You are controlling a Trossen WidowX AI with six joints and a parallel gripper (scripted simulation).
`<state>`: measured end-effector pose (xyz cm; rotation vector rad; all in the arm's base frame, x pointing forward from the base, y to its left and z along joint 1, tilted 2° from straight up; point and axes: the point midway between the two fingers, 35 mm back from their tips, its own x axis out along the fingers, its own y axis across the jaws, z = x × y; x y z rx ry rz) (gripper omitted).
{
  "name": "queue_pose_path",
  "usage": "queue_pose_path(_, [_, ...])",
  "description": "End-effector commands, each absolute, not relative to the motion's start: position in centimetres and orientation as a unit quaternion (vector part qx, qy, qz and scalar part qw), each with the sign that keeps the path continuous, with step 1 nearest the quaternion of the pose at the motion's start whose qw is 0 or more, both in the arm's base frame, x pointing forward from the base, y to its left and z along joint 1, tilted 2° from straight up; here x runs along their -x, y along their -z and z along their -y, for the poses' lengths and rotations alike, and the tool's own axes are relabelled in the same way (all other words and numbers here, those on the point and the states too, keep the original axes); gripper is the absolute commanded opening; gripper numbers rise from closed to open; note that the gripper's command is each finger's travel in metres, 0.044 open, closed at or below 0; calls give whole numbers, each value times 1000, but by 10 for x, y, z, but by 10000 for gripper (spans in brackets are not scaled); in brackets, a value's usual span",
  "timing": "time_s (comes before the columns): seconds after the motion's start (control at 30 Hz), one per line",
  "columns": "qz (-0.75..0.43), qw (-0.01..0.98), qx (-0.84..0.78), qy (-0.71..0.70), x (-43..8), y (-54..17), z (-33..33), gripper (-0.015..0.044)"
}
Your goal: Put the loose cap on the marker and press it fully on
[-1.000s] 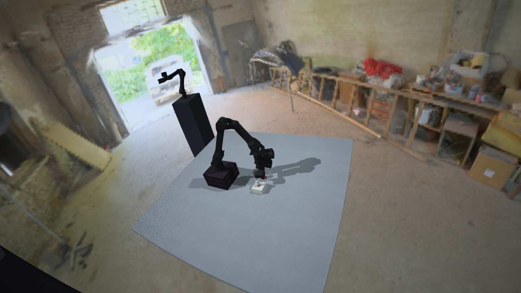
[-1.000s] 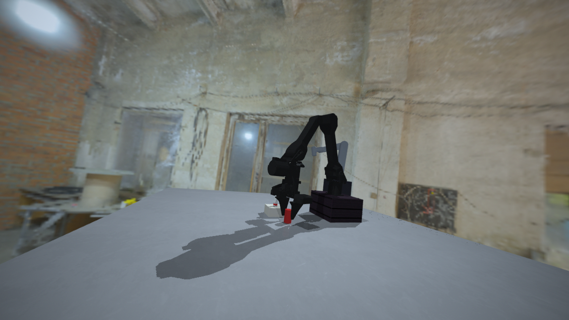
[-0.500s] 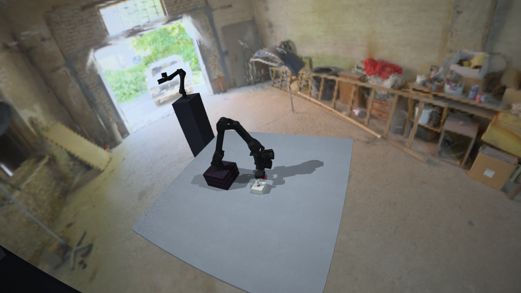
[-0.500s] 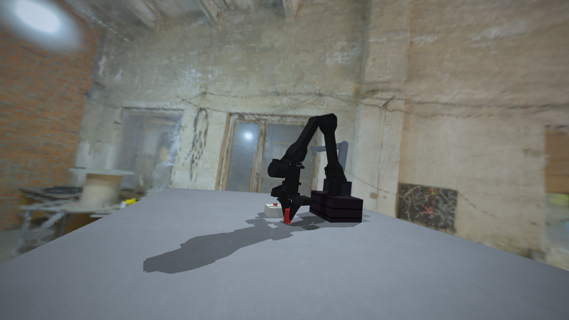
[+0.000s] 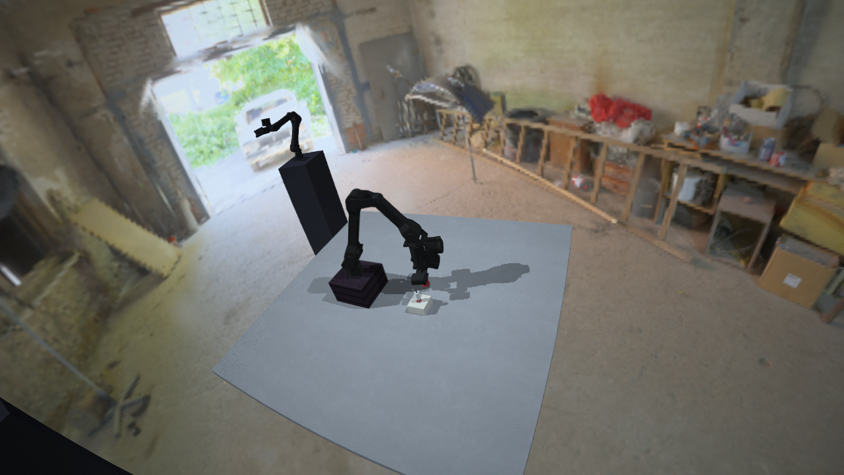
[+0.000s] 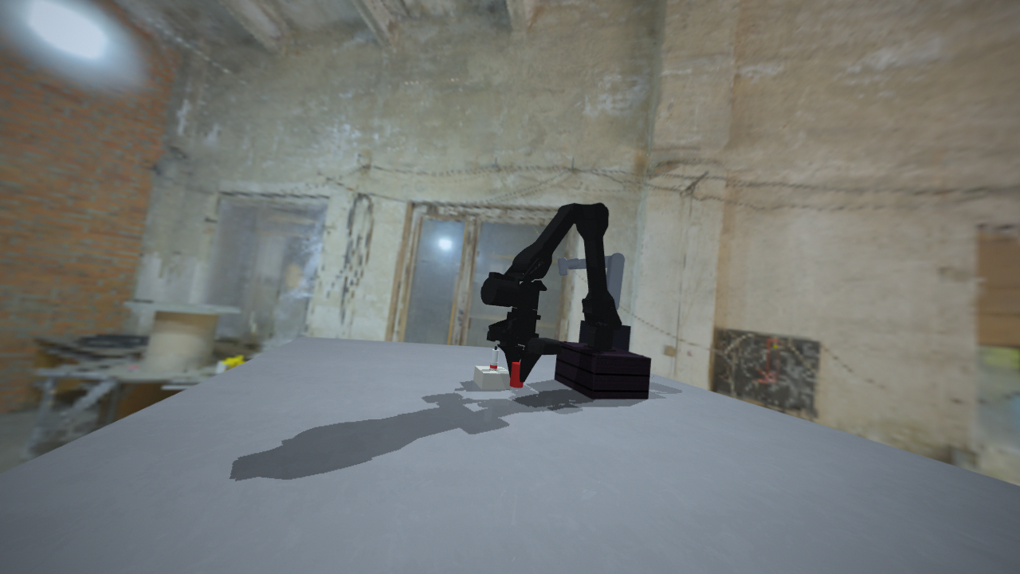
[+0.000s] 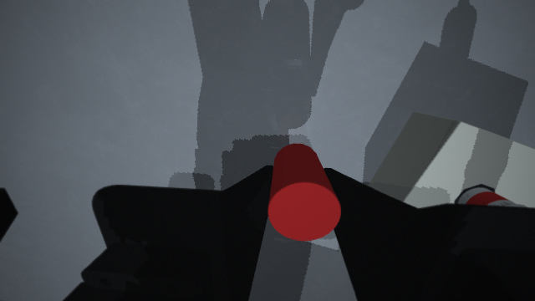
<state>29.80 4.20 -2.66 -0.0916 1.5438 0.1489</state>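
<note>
Grasp of the marker cap. You have the gripper [image 5: 421, 281] [image 6: 518, 379] [image 7: 297, 174] pointing down, its two fingers closed on the red cap [image 5: 426, 284] [image 6: 515, 374] [image 7: 304, 211] from opposite sides. The cap is upright, near the pale holder block [image 5: 418, 309] [image 6: 488, 377] [image 7: 439, 163]; whether its lower end touches the grey table [image 5: 377, 378] [image 6: 513, 499] [image 7: 84, 84] cannot be told. The marker [image 5: 417, 295] [image 6: 494, 358] [image 7: 486, 197] stands uncapped in the block (the wrist view shows only part of it, behind a finger). The step in hand is judged to be the pick-up, with fitting and pressing still to be done. Your next move calls for a straight lift until the cap clears the marker's tip, then a sideways travel to centre it above the marker, keeping the cap vertical, before you lower it.
</note>
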Motion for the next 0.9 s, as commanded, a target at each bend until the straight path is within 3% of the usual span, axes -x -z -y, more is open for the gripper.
queue_pose_path(0.0, [-694,716,41,-70,-299,14,-42,0])
queue_pose_path(0.87, [-692,718,41,-65,-304,-28,9,0])
